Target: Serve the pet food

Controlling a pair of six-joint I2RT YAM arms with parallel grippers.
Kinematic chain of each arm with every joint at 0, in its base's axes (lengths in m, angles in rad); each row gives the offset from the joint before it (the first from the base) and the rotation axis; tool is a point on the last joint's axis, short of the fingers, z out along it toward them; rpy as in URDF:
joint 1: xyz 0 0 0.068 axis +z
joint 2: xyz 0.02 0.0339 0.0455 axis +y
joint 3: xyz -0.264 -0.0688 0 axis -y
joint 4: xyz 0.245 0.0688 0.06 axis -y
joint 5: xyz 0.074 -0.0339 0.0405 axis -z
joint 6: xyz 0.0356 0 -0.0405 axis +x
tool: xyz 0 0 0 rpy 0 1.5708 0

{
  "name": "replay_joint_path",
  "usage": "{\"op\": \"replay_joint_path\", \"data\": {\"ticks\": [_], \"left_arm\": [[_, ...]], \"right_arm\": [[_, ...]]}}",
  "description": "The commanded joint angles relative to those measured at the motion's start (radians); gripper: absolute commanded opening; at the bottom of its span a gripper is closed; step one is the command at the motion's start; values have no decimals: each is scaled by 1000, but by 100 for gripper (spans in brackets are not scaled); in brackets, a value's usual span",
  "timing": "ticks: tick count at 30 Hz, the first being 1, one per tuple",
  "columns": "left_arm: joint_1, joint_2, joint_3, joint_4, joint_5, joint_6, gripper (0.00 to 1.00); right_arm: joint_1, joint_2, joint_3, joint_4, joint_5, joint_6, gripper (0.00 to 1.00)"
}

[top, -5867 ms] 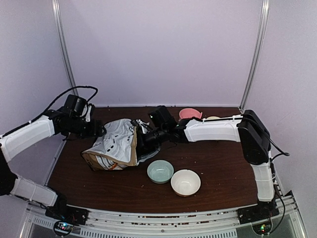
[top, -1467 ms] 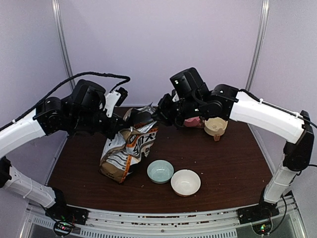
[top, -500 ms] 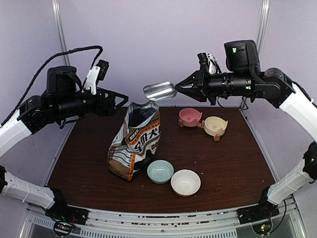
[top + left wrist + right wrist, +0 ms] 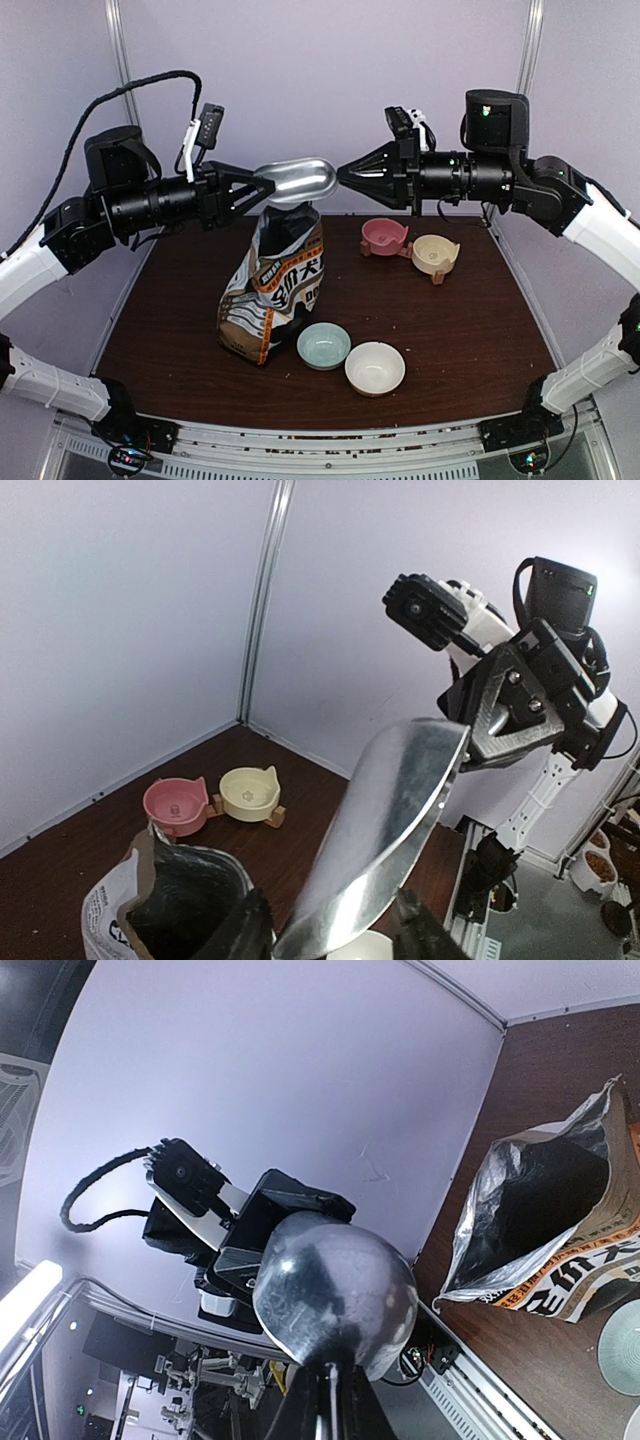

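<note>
A silver metal scoop [image 4: 298, 182] hangs in the air above the open brown paper food bag [image 4: 272, 290], between both grippers. My right gripper [image 4: 345, 173] is shut on the scoop's handle [image 4: 335, 1380]. My left gripper [image 4: 262, 188] has its jaws on either side of the scoop's bowl [image 4: 390, 820], closing on its edges. The bag stands upright with its mouth open, dark inside [image 4: 180, 910], and also shows in the right wrist view [image 4: 545, 1220]. Some pet food shows in bowls at the lower right edge of the left wrist view.
A pink bowl [image 4: 384, 235] and a cream bowl [image 4: 435, 253] sit on small stands at the back right. A pale green bowl [image 4: 324, 345] and a white bowl [image 4: 375, 367] sit in front of the bag. Vertical frame posts stand at the back corners.
The right gripper has carried the scoop to the left, and the left gripper has come right to meet it. The scoop's bowl now sits between the left jaws. The bag was lying tipped over and now stands upright.
</note>
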Motion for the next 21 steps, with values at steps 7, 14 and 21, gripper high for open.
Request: {"op": "replay_joint_path", "data": {"ticks": [7,14,21], "left_arm": [[3,5,-32,148,106,-52,15],[3,-20,-97,247,169,-135,0],[3,-41,-141,209,166,-301,0]], "right_arm": [[-3,-31,-32,91,-80,32,0],[-15,-46,-88,128,-106,-27,0],[-18,-104,-157,185,-138,-262,24]]}}
